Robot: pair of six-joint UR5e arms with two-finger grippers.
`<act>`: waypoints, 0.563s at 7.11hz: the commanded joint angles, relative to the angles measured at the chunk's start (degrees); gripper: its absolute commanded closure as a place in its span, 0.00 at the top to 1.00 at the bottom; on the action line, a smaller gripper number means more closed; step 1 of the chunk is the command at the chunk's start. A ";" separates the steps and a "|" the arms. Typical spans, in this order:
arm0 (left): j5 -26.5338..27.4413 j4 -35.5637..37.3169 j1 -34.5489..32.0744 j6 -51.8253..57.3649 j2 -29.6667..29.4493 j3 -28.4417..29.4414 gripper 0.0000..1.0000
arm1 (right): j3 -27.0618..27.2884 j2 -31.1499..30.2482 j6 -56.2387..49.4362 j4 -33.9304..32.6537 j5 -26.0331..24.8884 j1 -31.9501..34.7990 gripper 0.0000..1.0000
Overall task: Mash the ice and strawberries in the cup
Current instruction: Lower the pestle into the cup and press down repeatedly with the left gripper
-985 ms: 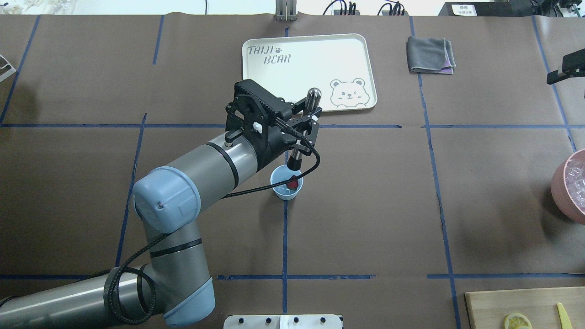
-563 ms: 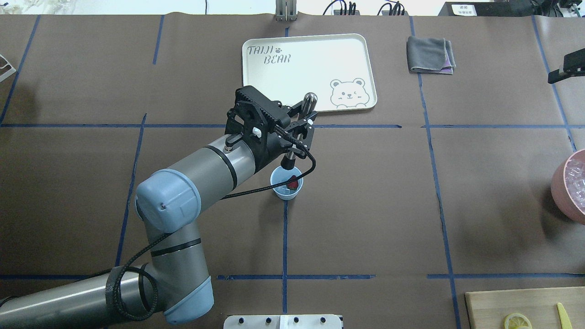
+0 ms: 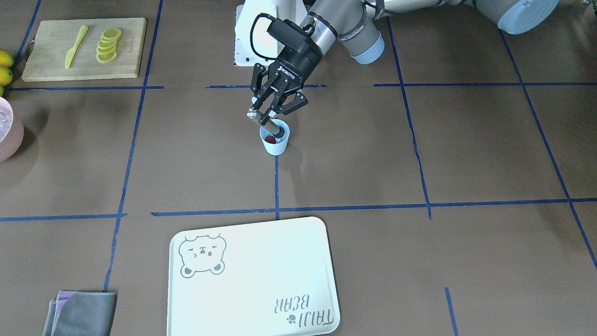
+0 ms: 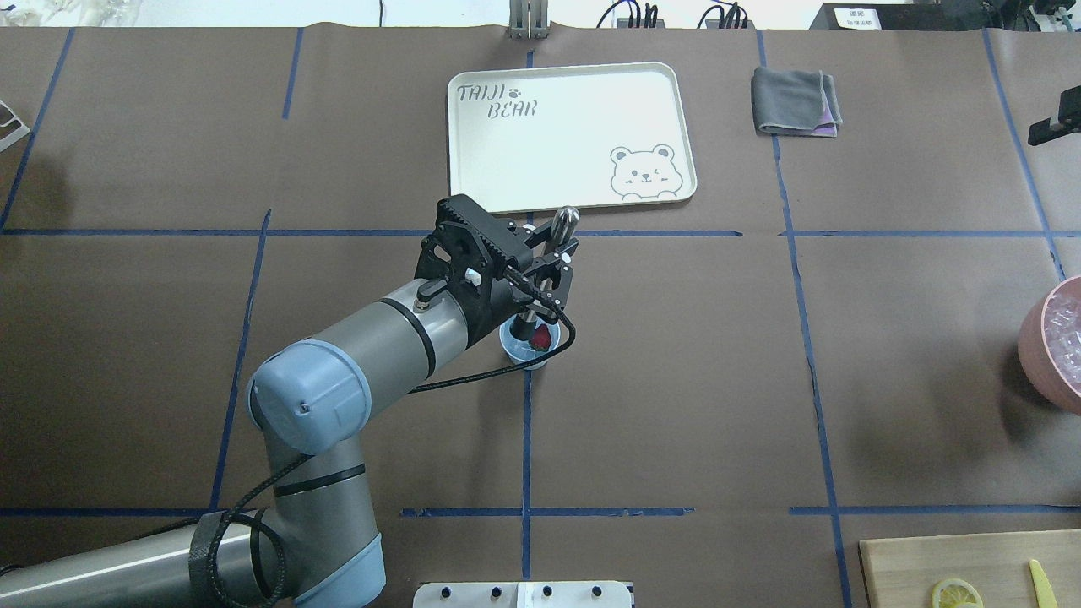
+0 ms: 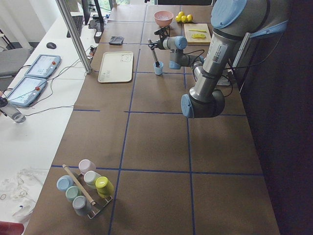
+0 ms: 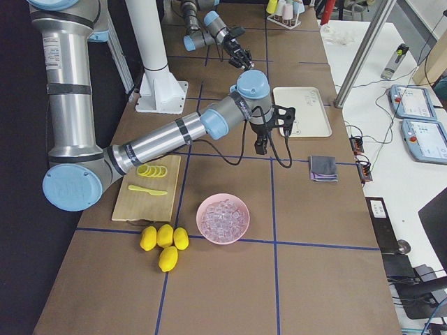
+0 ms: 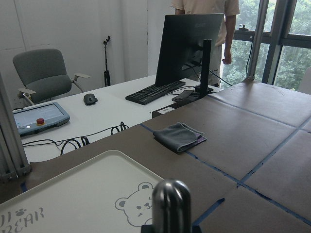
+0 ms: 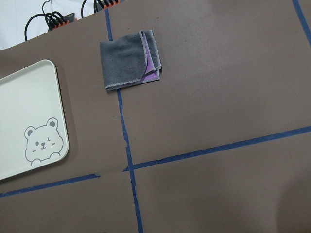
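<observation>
While the left gripper (image 4: 549,268) reaches over the middle of the table (image 4: 676,380), its two black fingers are pressed in on a muddler (image 4: 564,221), pinching the shaft near its upper end. The muddler is a smooth, shiny steel rod with a rounded dome top and a darker lower end. It is tilted, with the top leaning far and to the right, and the lower end dips inside the cup (image 4: 525,361).

The cup is small, pale blue, tapered and plain. It stands upright on a blue tape line, on brown paper that covers the table. One small red strawberry (image 4: 541,338) lies inside it, at the right of the muddler's end. Whether the two touch cannot be told, nor whether any ice is in the cup.

Ice (image 6: 223,218) shows as a heap of clear, whitish cubes in a round pink bowl (image 6: 241,227), far off at the right edge of the table and well apart from the cup.

The right gripper (image 6: 264,139) hangs high above the right side of the table. Its fingers are spread wide.

Beyond the cup lies a flat cream tray (image 4: 574,118) with rounded corners and a bear drawing. To its right is a folded grey cloth (image 4: 794,100) with a purple edge.
</observation>
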 commanded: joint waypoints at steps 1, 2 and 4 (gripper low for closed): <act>0.07 0.00 0.96 0.00 -0.17 0.66 0.00 | -0.07 -0.09 -0.06 -0.01 -0.08 0.03 1.00; 0.07 -0.09 1.05 -0.09 -0.69 1.97 0.00 | -0.07 -0.17 0.03 -0.01 -0.08 0.03 1.00; 0.07 -1.49 1.13 -0.09 -0.96 3.30 0.00 | -0.07 -0.35 0.03 -0.01 -0.08 0.03 1.00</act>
